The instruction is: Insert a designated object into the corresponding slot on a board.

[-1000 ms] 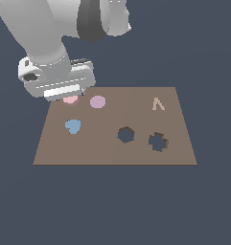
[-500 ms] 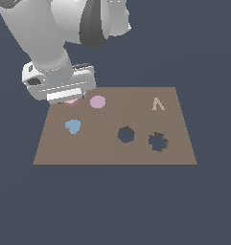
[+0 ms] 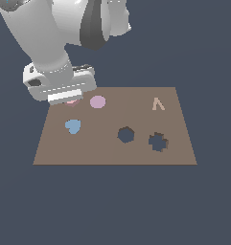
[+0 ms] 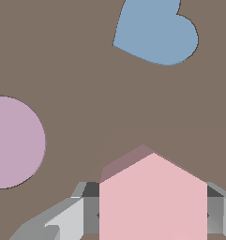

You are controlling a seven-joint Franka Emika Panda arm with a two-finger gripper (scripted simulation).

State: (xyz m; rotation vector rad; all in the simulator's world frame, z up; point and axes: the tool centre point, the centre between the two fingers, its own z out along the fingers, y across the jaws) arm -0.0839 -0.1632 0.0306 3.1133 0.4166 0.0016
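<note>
The light-pink hexagonal piece (image 4: 153,197) lies at the far corner of the brown board (image 3: 112,154) on the exterior view's left, mostly hidden there under the hand, with only a pink sliver (image 3: 73,102) showing. My gripper (image 3: 68,99) sits low over it. In the wrist view the gripper (image 4: 153,213) has a finger (image 4: 92,211) pressed flush against each flat side of the piece. The dark hexagon slot (image 3: 126,134) lies open near the board's middle, well off toward the exterior view's right of the gripper.
A lilac round disc (image 3: 98,101) lies just beside the gripper. A blue heart (image 3: 73,126) sits nearer the front. A jagged gear-shaped hole (image 3: 158,141) is next to the slot, and a small tan angular piece (image 3: 158,104) lies at the far right.
The hand has shifted slightly lower and rightward in the exterior view, settling over the pink piece. The other pieces have not moved.
</note>
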